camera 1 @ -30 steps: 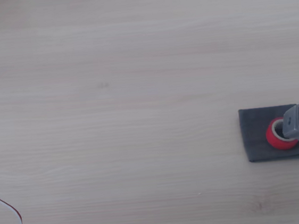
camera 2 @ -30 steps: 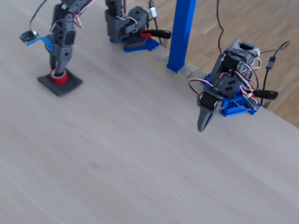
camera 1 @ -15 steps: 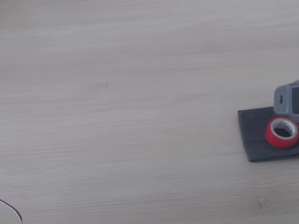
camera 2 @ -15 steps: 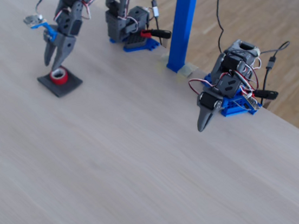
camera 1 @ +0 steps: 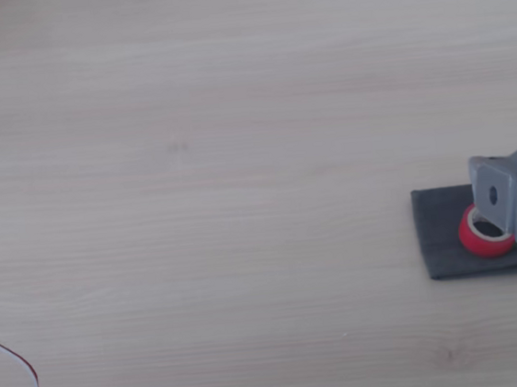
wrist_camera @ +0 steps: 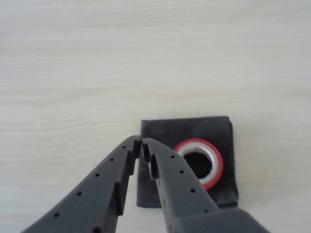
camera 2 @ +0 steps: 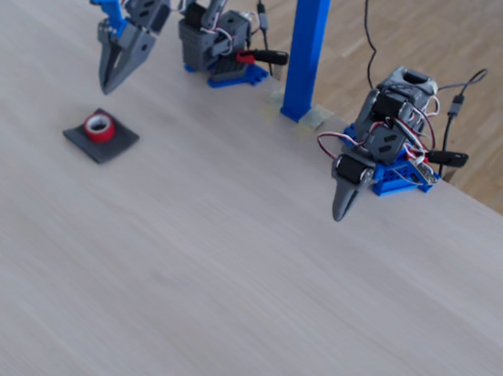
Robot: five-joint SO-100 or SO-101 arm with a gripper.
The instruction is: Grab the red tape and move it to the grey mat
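The red tape [wrist_camera: 216, 171], a ring with a whitish core, lies flat on the dark grey mat [wrist_camera: 184, 130]. It also shows on the mat [camera 1: 440, 230] in the other view [camera 1: 481, 237] and in the fixed view [camera 2: 99, 127], where the mat [camera 2: 111, 149] sits at the table's left. My gripper [wrist_camera: 141, 145] is shut and empty, its tips over the mat's far-left edge, just left of the tape. In the fixed view it [camera 2: 109, 88] hangs above the mat, apart from the tape. In the other view its grey body [camera 1: 495, 198] partly covers the tape.
A second arm on a blue base stands at the right of the fixed view, its gripper [camera 2: 340, 213] pointing down. A blue post [camera 2: 306, 48] stands at the back. A red-and-white wire loop [camera 1: 18, 367] lies at the lower left of the other view.
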